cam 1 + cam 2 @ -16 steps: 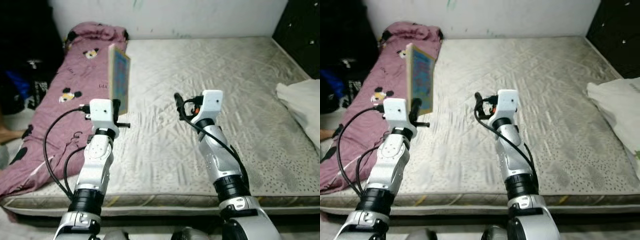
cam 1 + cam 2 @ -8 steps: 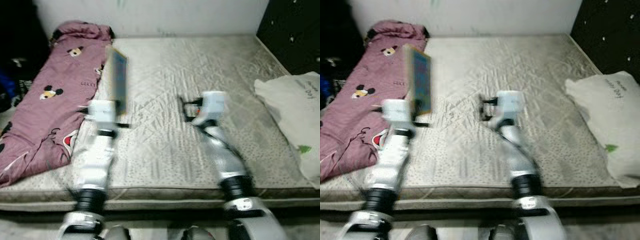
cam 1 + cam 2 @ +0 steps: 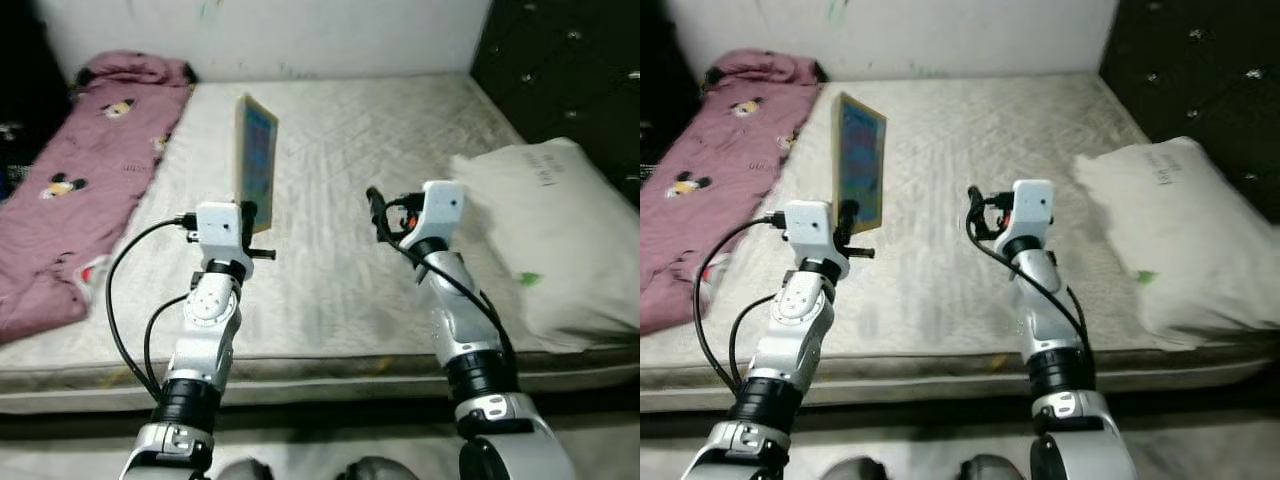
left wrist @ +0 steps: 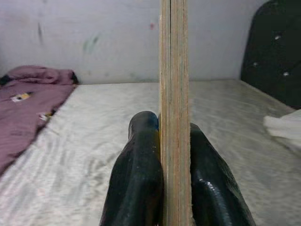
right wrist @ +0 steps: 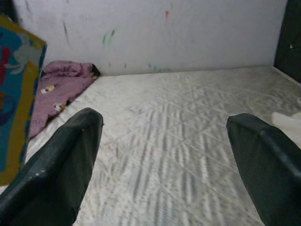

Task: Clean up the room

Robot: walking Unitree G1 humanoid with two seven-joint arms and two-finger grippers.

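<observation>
Bare mattress (image 3: 340, 130) spreads wide from 11 to 1 o'clock. White pillow (image 3: 545, 230) overhangs its edge at 3. Left gripper (image 4: 173, 141) clamps upright book (image 3: 254, 162) at 11; right gripper (image 5: 164, 141) gapes wide, holding nothing.

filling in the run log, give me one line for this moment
left gripper: shut on book, held upright above mattress | right gripper: open, empty | pillow: robot's right | blanket: robot's left
</observation>
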